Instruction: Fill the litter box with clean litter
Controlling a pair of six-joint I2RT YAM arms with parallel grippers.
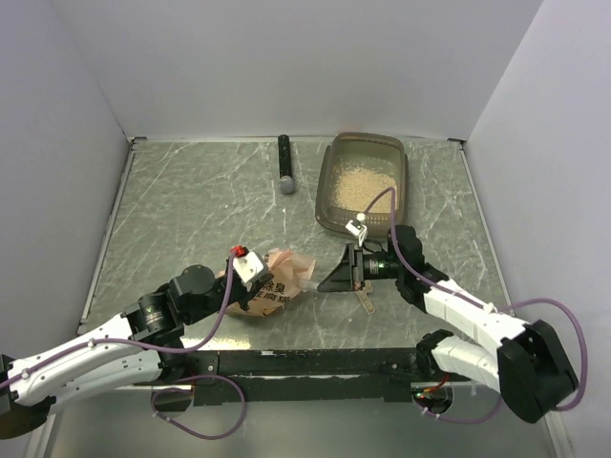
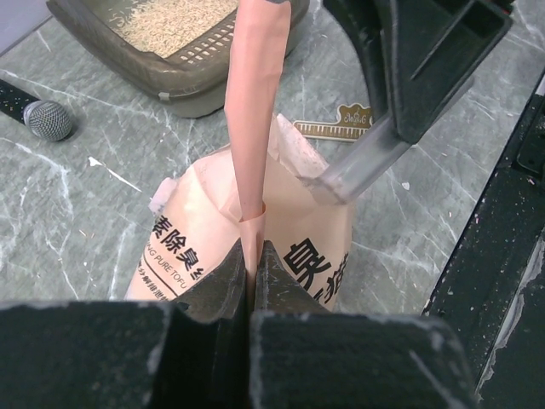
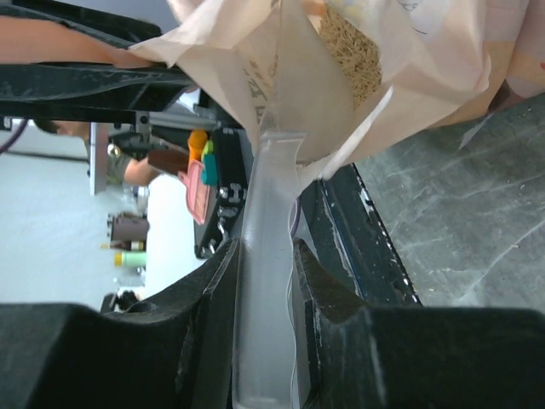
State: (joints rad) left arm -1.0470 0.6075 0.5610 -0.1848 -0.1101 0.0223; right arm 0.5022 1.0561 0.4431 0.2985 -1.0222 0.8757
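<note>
Left gripper [image 2: 255,266] pinches the top flap of the orange-pink pouch [image 2: 298,221], jaws pressed tight on it. This seems meant to hold the bag upright with its mouth open, near the middle of the table. Just to its right, the right gripper [image 3: 266,256] clamps the translucent handle of a scoop [image 3: 271,170]. The scoop's end reaches into the mouth, where clean litter [image 3: 345,51] shows. At the back, just right of centre, sits the litter box [image 1: 325,191], a pale layer of granules already inside, well apart from the pouch. A microphone [image 1: 284,167] lies left of the box.
</note>
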